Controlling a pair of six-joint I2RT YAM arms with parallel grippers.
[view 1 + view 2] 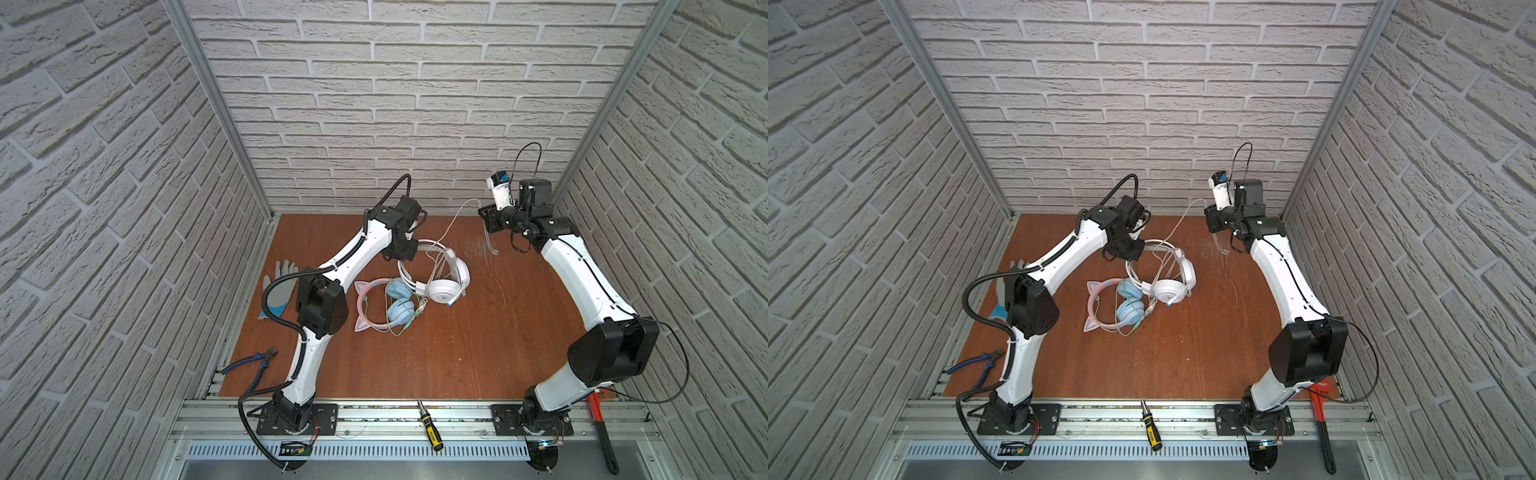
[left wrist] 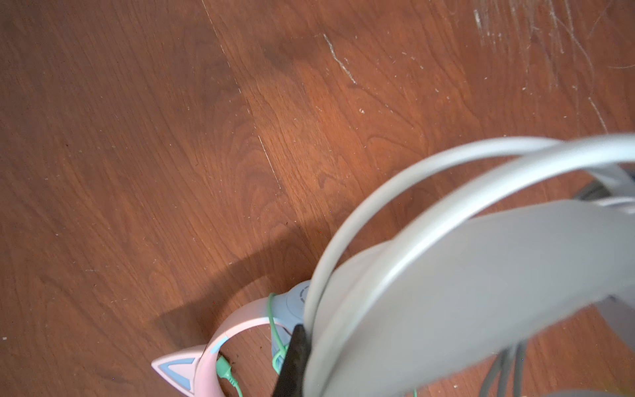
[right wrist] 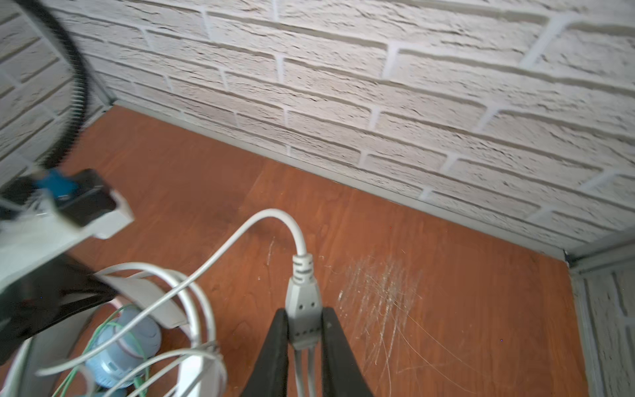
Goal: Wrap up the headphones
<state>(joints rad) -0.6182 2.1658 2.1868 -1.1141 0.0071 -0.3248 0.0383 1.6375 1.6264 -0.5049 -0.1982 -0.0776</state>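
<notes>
Right gripper was up at the back of the table, fingers nipped tight on the little Y-junction of the white cable, with two thin leads dangling below. Left gripper was pressed together on the band of the white headphones. That end of the band looked raised, while the cups sat on the wood. Just beside them lay the pink cat-ear headphones, flat, no gripper on them, green cable trailing.

Now, the thing to watch: from the right fingers, the white pair lay off to the left and nearer the front edge. The cable arched up out of the junction, then ran down in one long slack line toward the band, so its long axis pointed from back right to mid-table. A few strands crossed the band already, plain enough in the right wrist view. The right arm had the loose end. The left arm was the anchor, and the nearer of the two to the headphones. My guess was that the next turn would need that junction swung round the band, and the slack looked liable to drag across the pink pair on the way.
</notes>
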